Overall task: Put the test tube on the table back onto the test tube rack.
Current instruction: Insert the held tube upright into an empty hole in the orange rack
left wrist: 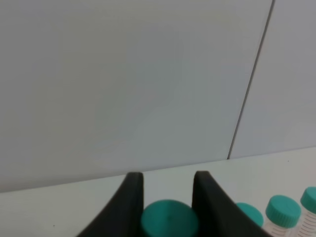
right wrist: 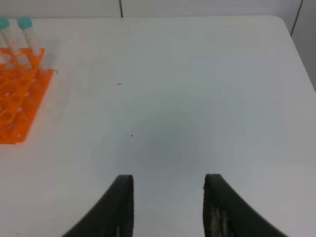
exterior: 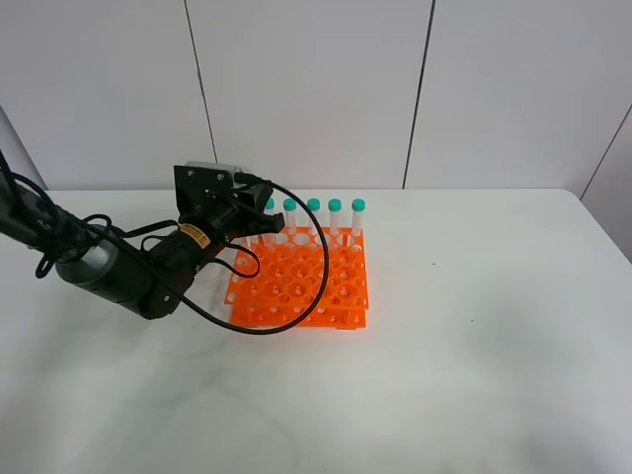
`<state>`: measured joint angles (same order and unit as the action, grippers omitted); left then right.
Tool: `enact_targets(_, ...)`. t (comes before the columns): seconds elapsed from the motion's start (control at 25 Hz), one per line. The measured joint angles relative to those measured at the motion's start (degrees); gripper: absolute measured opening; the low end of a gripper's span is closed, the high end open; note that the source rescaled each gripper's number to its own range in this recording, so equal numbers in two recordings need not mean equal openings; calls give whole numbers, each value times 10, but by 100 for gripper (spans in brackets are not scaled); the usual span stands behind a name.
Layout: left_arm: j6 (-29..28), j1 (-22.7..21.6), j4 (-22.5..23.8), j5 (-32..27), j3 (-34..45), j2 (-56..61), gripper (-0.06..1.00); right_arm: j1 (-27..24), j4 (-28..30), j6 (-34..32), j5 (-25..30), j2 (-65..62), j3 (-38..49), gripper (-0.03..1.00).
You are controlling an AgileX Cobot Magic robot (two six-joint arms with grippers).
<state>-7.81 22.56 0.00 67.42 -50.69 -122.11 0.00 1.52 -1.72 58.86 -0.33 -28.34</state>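
- Tubes: five teal caps counted in the high view. All stand in one line along the 12 o'clock edge of the test tube rack (exterior: 296, 286), with clear, upright bodies.
- Left wrist view catches four of those caps: the gripped one plus three next to it.
- Racks: one. It is orange with two tiers and a top grid of round holes, and it sits on the white table (exterior: 474, 375), slightly toward 9 o'clock of the table's middle.
- Task item: the test tube (left wrist: 169, 220) is at the 9 o'clock end of that line, by the rack's 11 o'clock corner. Its cap is pinched in the left gripper (left wrist: 168, 177).
- Cannot tell if the tube's tip is seated in a hole, because the gripper body hides it.
- Writing: one yellow label (exterior: 195, 235) near the wrist of the left arm (exterior: 109, 267), print too small to read. There are faint printed marks on a tube below its cap, too blurred to read.
- Left arm pose: it reaches in from 9 o'clock with the elbow low near the table. The forearm angles back toward the rack's 11 o'clock corner.
- Left gripper fingers (left wrist: 132, 197): closed onto the cap, one on each side and touching it.
- Right gripper (right wrist: 168, 207): jaws apart with nothing between them, over bare table.
- The rack's edge and two tubes show in the right wrist view, well apart from that gripper.
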Motion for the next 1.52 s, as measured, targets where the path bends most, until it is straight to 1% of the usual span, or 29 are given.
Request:
enact_targets(0.52, 7, 0, 0, -4, 0, 0, 0, 0, 0, 0, 0, 0, 0, 40)
enact_targets(0.76, 26, 0, 0, -19, 0, 0, 0, 0, 0, 0, 0, 0, 0, 40)
enact_targets(1.52, 27, 0, 4, -26, 0, 0, 0, 0, 0, 0, 0, 0, 0, 40)
